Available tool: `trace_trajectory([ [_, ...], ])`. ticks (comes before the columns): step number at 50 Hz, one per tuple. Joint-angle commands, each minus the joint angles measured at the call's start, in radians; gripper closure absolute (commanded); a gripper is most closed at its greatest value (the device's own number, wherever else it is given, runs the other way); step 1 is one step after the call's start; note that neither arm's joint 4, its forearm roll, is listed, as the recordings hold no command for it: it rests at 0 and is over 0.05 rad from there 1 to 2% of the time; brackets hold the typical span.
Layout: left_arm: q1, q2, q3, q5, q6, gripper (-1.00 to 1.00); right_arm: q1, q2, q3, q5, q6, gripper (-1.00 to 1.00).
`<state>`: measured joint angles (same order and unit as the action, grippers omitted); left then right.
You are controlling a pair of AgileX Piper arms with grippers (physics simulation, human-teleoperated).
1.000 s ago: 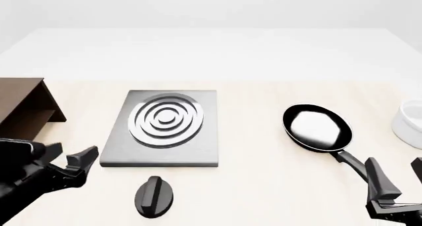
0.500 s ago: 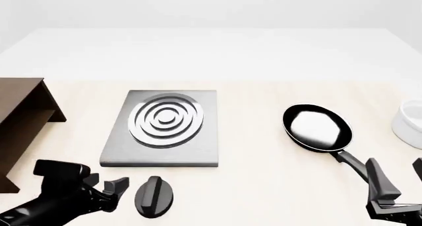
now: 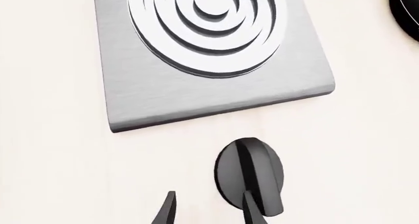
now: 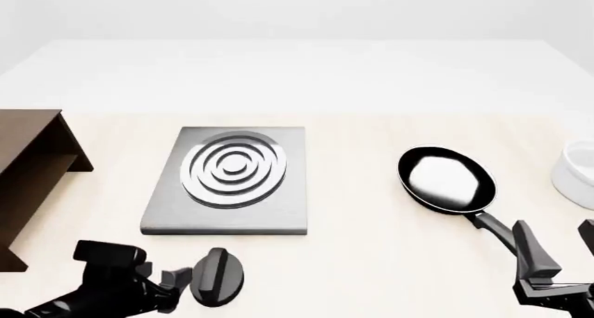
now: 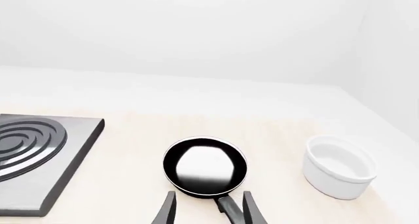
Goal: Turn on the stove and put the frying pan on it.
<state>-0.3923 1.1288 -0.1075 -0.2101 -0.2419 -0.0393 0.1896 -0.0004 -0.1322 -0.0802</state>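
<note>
Knob (image 4: 217, 276): my left fingers (image 3: 252, 211) spread at it, not yet gripping; stove (image 4: 228, 181) unlit as far as I judge. Pan (image 4: 446, 179): on table (image 4: 371, 262) right of stove, my right fingers (image 5: 252, 209) released astride its handle; 2 steps remain.

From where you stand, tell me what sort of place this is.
Likely a simulated kitchen tabletop: a stove with its knob, a frying pan and a white bowl on a pale table, against blank white surroundings.

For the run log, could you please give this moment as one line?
left gripper: open, at knob | right gripper: open, straddling frying pan handle | stove: bare
</note>
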Motion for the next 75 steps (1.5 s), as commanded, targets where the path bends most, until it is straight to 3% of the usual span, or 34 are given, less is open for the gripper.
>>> trace_trajectory([
  [1, 0.041, 0.134, 0.025, -0.114, 0.047, -1.00, 0.000, -0.003, 0.000, 0.004, -0.005, -1.00],
  [10, -0.006, 0.288, 0.021, -0.243, 0.011, -1.00, 0.003, -0.011, 0.000, 0.013, -0.009, -1.00],
  [12, -0.057, 0.302, 0.019, -0.258, -0.048, -1.00, 0.002, -0.005, 0.000, 0.007, -0.008, -1.00],
  [15, -0.218, 0.300, 0.034, -0.298, -0.242, -1.00, -0.007, 0.014, 0.000, -0.012, -0.007, -1.00],
  [17, -0.288, 0.297, 0.041, -0.320, -0.316, -1.00, -0.009, 0.024, 0.000, -0.020, -0.002, -1.00],
  [18, -0.375, 0.311, 0.063, -0.385, -0.427, -1.00, -0.009, 0.017, 0.000, -0.013, -0.003, -1.00],
  [20, -0.450, 0.334, 0.097, -0.488, -0.534, -1.00, -0.007, 0.009, 0.000, -0.006, -0.005, -1.00],
  [24, -0.532, 0.357, 0.107, -0.610, -0.662, -1.00, -0.010, 0.006, 0.000, -0.003, -0.007, -1.00],
  [29, -0.558, 0.382, 0.107, -0.662, -0.711, -1.00, -0.009, -0.002, 0.000, 0.005, -0.008, -1.00],
  [33, -0.555, 0.326, 0.107, -0.598, -0.688, -1.00, -0.007, -0.024, 0.000, 0.027, -0.008, -1.00],
  [34, -0.528, 0.252, 0.107, -0.512, -0.629, -1.00, -0.006, -0.027, 0.000, 0.032, -0.009, -1.00],
  [37, -0.508, 0.082, 0.098, -0.347, -0.567, -1.00, -0.006, -0.009, 0.000, 0.017, -0.012, -1.00],
  [43, -0.495, -0.123, 0.053, -0.119, -0.527, -1.00, -0.005, 0.033, 0.000, -0.014, -0.011, -1.00],
  [44, -0.466, -0.178, 0.029, -0.035, -0.479, -1.00, -0.005, 0.038, 0.000, -0.018, -0.013, -1.00],
  [47, -0.458, -0.247, 0.021, 0.027, -0.481, -1.00, -0.005, 0.046, 0.000, -0.022, -0.013, -1.00],
  [48, -0.432, -0.272, 0.003, 0.067, -0.444, -1.00, -0.007, 0.045, 0.000, -0.021, -0.011, -1.00],
  [49, -0.341, -0.445, -0.061, 0.249, -0.313, -1.00, -0.011, 0.043, 0.000, -0.017, -0.006, -1.00],
  [50, -0.339, -0.526, -0.071, 0.300, -0.323, -1.00, -0.010, 0.042, 0.000, -0.016, -0.007, -1.00],
  [51, -0.275, -0.602, -0.104, 0.380, -0.251, -1.00, -0.011, 0.041, 0.000, -0.017, -0.007, -1.00],
  [55, -0.126, -0.786, -0.168, 0.528, -0.072, -1.00, -0.010, 0.052, 0.000, -0.024, -0.005, -1.00],
  [56, -0.061, -0.862, -0.188, 0.578, 0.020, -1.00, -0.014, 0.058, 0.000, -0.028, -0.004, -1.00],
  [58, -0.003, -0.938, -0.193, 0.609, 0.074, -1.00, -0.019, 0.047, 0.000, -0.020, -0.003, -1.00],
  [59, 0.110, -1.097, -0.226, 0.680, 0.157, -1.00, -0.028, 0.032, 0.000, -0.006, -0.004, -1.00],
  [60, 0.146, -1.128, -0.242, 0.674, 0.205, -1.00, -0.033, 0.010, 0.000, 0.013, 0.004, -1.00],
  [61, 0.216, -1.129, -0.252, 0.591, 0.361, -1.00, -0.039, -0.003, 0.000, 0.029, -0.003, -1.00],
  [62, 0.239, -1.129, -0.229, 0.535, 0.430, -1.00, -0.066, 0.036, 0.000, 0.009, -0.014, -1.00],
  [65, 0.318, -1.129, -0.185, 0.404, 0.432, -1.00, -0.075, -0.005, -0.012, 0.057, 0.045, -1.00],
  [66, 0.395, -1.129, -0.111, 0.350, 0.327, -1.00, -0.056, -0.042, -0.065, 0.151, -0.022, -1.00],
  [67, 0.407, -1.129, -0.070, 0.324, 0.303, -1.00, -0.033, -0.066, -0.117, 0.227, -0.015, -1.00],
  [69, 0.426, -1.129, 0.024, 0.251, 0.358, -1.00, -0.024, -0.041, -0.216, 0.317, -0.057, -1.00],
  [71, 0.382, -1.129, 0.023, 0.289, 0.336, -1.00, 0.027, -0.018, -0.292, 0.387, -0.065, -1.00],
  [73, 0.389, -1.129, 0.000, 0.286, 0.347, -1.00, 0.028, 0.062, -0.336, 0.404, -0.122, -1.00],
  [74, 0.372, -1.129, -0.003, 0.288, 0.348, -1.00, 0.087, 0.135, -0.407, 0.455, -0.157, -1.00],
  [75, 0.371, -1.129, -0.012, 0.268, 0.389, -1.00, 0.079, 0.184, -0.449, 0.477, -0.211, -1.00],
])
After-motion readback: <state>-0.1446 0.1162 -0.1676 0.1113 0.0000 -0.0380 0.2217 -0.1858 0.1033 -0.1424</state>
